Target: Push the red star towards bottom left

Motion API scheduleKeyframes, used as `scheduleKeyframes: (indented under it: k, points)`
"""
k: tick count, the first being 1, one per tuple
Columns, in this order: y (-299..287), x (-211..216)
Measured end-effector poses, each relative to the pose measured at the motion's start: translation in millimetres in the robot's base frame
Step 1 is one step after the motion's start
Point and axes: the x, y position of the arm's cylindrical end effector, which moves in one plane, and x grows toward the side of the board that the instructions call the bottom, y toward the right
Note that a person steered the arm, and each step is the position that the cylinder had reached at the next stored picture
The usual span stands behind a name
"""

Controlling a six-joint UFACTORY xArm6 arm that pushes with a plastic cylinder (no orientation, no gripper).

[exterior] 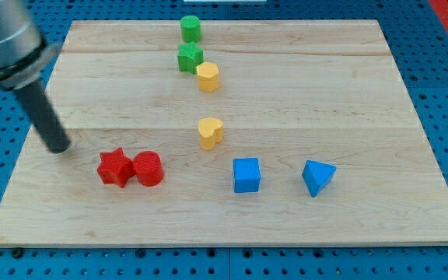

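Note:
The red star (115, 167) lies on the wooden board (224, 210) at the lower left. A red cylinder (148, 169) touches its right side. My tip (57, 148) rests on the board up and to the left of the red star, a short gap away. The dark rod rises from the tip toward the view's top left corner.
A green cylinder (190, 29), a green star (190, 57) and a yellow hexagon (208, 77) stand in a line near the top middle. A yellow heart (210, 132) is at the centre. A blue cube (246, 174) and a blue triangle (317, 177) lie at the lower right.

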Motion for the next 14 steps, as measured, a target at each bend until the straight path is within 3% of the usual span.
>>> scheduleKeyframes:
  k: [1,2,4,8,14]
  points:
    - [-15.8,60.8]
    - [29.8,110.6]
    - [95.5,93.8]
    - [103.2,1.9]
    - [136.5,32.2]
